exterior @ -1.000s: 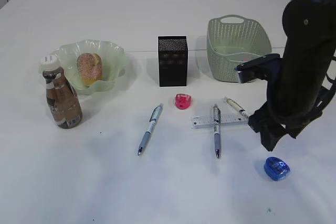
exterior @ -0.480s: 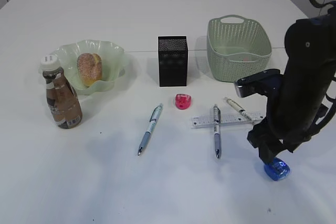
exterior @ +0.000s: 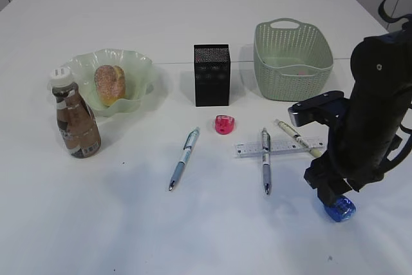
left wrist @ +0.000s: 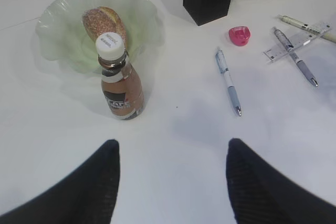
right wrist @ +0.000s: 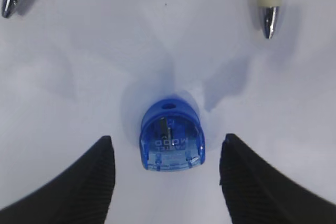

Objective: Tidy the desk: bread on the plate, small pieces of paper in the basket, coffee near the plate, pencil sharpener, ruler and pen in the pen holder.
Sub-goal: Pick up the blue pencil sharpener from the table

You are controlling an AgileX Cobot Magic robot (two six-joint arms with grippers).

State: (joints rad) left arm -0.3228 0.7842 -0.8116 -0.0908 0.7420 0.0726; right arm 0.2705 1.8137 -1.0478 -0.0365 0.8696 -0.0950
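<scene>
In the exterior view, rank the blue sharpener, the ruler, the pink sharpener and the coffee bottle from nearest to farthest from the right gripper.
1. Blue sharpener: directly under the right gripper, between its open fingers.
2. Ruler: just to its left, under the crossing pen.
3. Pink sharpener: mid-desk, in front of the pen holder.
4. Coffee bottle: far left, beside the plate.
</scene>
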